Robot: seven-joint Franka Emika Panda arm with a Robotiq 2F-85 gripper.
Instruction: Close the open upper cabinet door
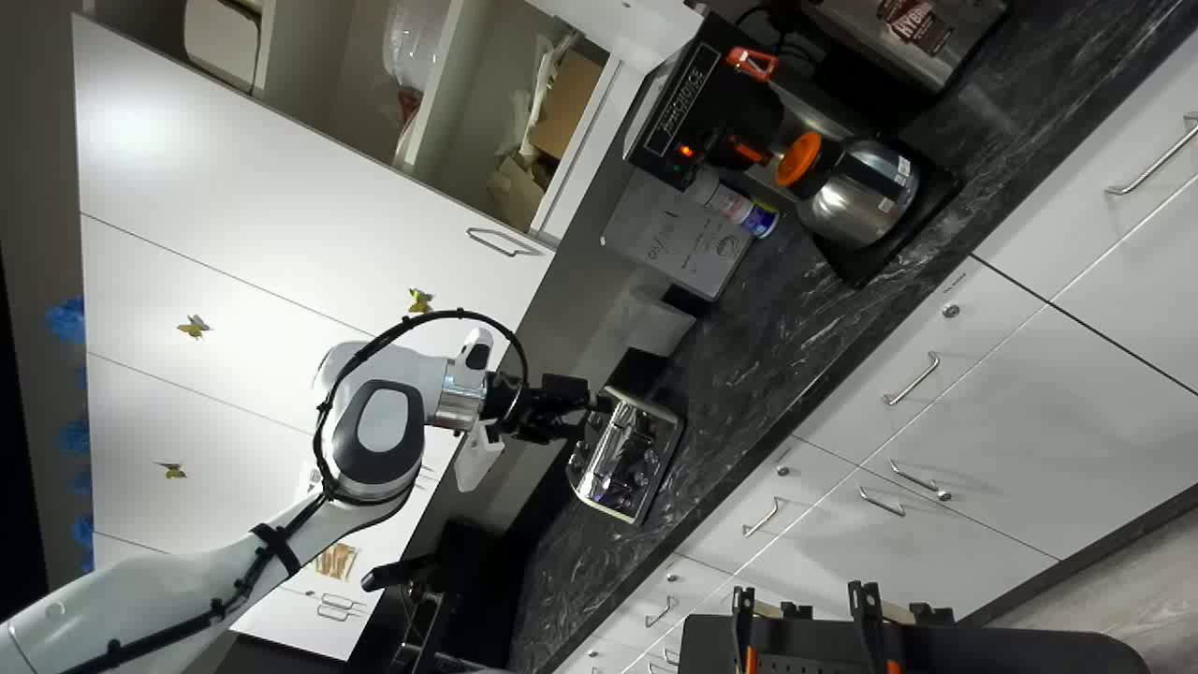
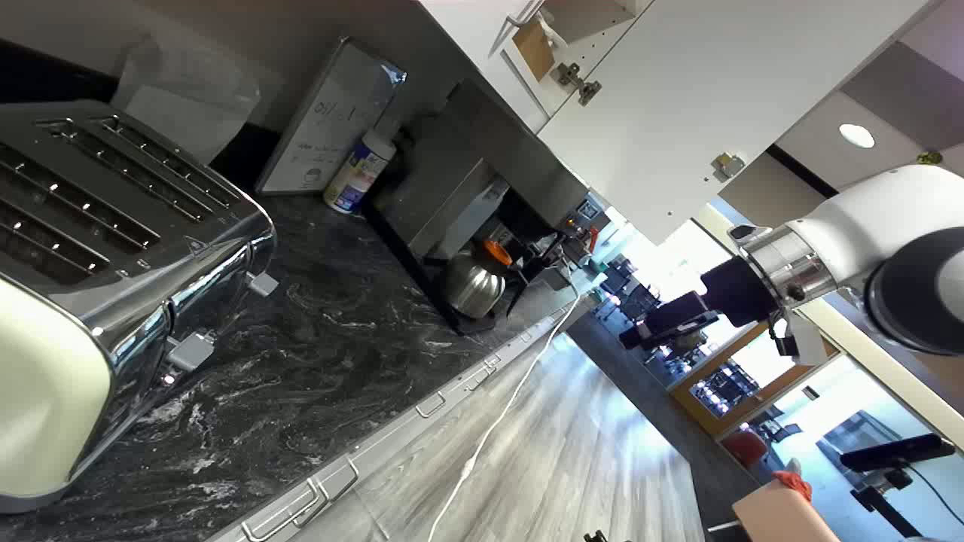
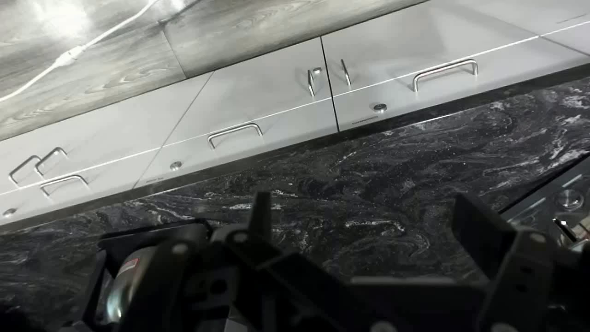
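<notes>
Currently, in an exterior view, the black coffee maker (image 1: pixel 730 112) at upper right bears a plate on which "CHOICE" is legible; the letters before it are unclear. Its indicator glows orange-red. A silver appliance (image 1: pixel 927 56) at the top edge carries a dark red label, "HYB" readable. The small whiteboard (image 1: pixel 669 243), right of centre, shows handwritten figures with a slash, not fully legible. Steel coffee pot (image 1: pixel 856 201) with orange lid; polished chrome toaster (image 1: pixel 622 459) on the black, pale-veined counter (image 1: pixel 749 356). Gold butterflies (image 1: pixel 194 326) sit on smooth white doors (image 1: pixel 253 178) at left.

Also in an exterior view, the upper cabinet door (image 2: pixel 715 90) spans upper middle to upper right: flat, white, standing open, metal hinges (image 2: pixel 728 164) showing. The white arm (image 2: pixel 889 203) is at its lower right in the frame. Canister (image 2: pixel 360 172), upper left of centre: blue-and-yellow label, print too small.

Wrist view: gripper (image 3: pixel 362 212) at bottom, its black fingers (image 3: pixel 261 214) wide apart, veined counter visible between. Above, pale drawers (image 3: pixel 295 127) with metal bar handles (image 3: pixel 445 68) and round locks (image 3: pixel 380 107); small printed strips unreadable.
</notes>
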